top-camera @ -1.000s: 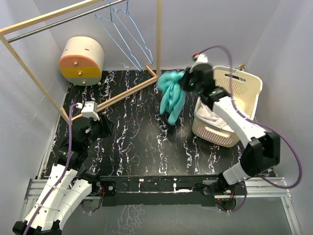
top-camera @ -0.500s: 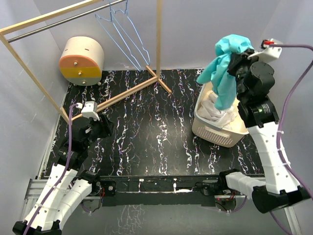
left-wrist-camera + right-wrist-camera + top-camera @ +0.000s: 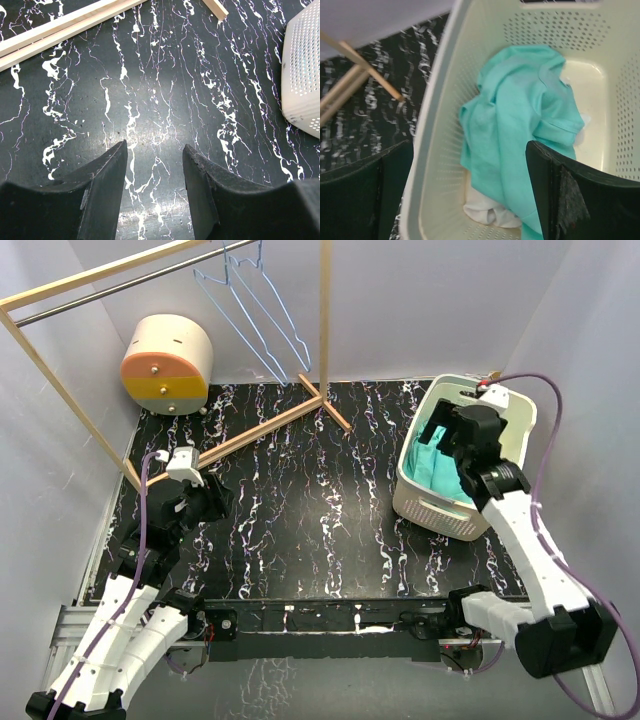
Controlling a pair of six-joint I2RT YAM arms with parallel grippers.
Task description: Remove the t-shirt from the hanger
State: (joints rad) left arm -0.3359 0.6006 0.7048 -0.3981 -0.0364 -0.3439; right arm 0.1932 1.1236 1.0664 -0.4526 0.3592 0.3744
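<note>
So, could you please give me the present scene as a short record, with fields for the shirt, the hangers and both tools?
basket: white, perforated, right side of the table
t-shirt: teal, crumpled inside the basket, over white cloth
hangers: blue wire, bare, on the rail
left tool: open, empty, above the table
right tool: open, empty, over the basket
task state: shirt is off the hanger

A black tabletop veined with white marbling is enclosed by plain pale grey walls. A light wooden rack with a metal rail stands at the back left, near a cream drum with an orange-and-yellow face.
</note>
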